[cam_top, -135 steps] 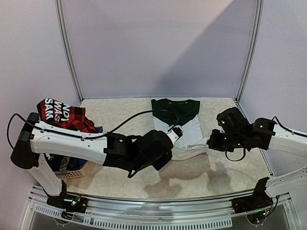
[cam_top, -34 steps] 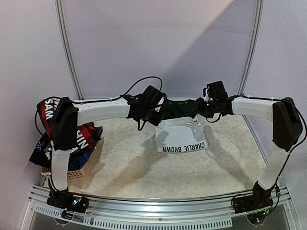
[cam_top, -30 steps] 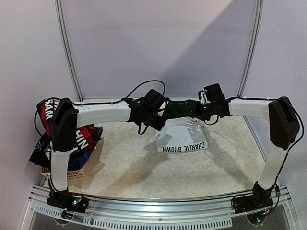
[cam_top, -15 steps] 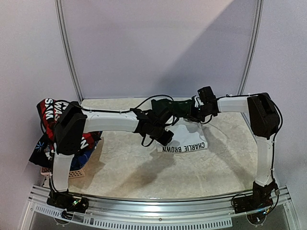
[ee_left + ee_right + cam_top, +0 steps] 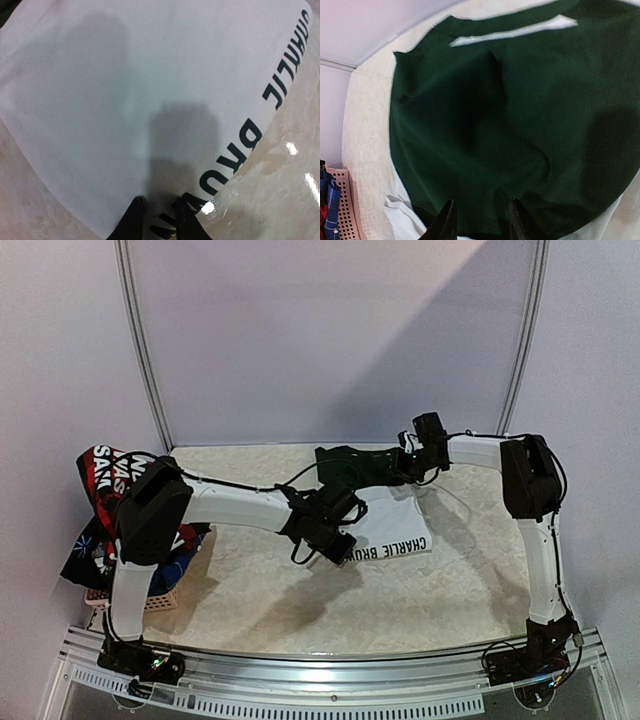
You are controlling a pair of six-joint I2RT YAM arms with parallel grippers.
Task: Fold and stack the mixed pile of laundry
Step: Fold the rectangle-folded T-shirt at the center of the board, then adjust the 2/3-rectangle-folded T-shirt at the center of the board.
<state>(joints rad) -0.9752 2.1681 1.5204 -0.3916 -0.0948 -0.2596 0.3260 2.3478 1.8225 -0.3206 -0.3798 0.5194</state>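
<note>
Beige mottled worktop (image 5: 470, 580), pale walls on three sides.

White-and-dark-green printed T-shirt (image 5: 392, 523) lies spread at the centre back of the worktop, green half toward the rear wall and white half toward the arms. Black capitals run along the white hem. The top view gives "CHARLIE BRO", with the rest behind the left arm's wrist. In the left wrist view (image 5: 125, 100) "CHARLIE" is inside the frame, and the last letter of "BROWN" sits partly under a fingertip.

Mixed laundry pile (image 5: 130, 490) sits at the left edge, well apart from the T-shirt. A red-black plaid shirt (image 5: 115, 472) lies on top; its white lettering reads "SAM" and "WAS", inverted, and more of it is hidden behind the left arm's dark link. Lower pieces are dark and hard to sort.

Small pinkish basket with a holed wall (image 5: 150, 602) is under the pile, mostly covered.

Left claw (image 5: 159, 222) is at the near-left hem corner, tips narrowly apart. Cannot tell whether cloth is pinched.

Right claw (image 5: 481, 220) is over the green cloth (image 5: 530, 110) at its right rear edge, with a moderate gap. Cannot tell whether it grips.
</note>
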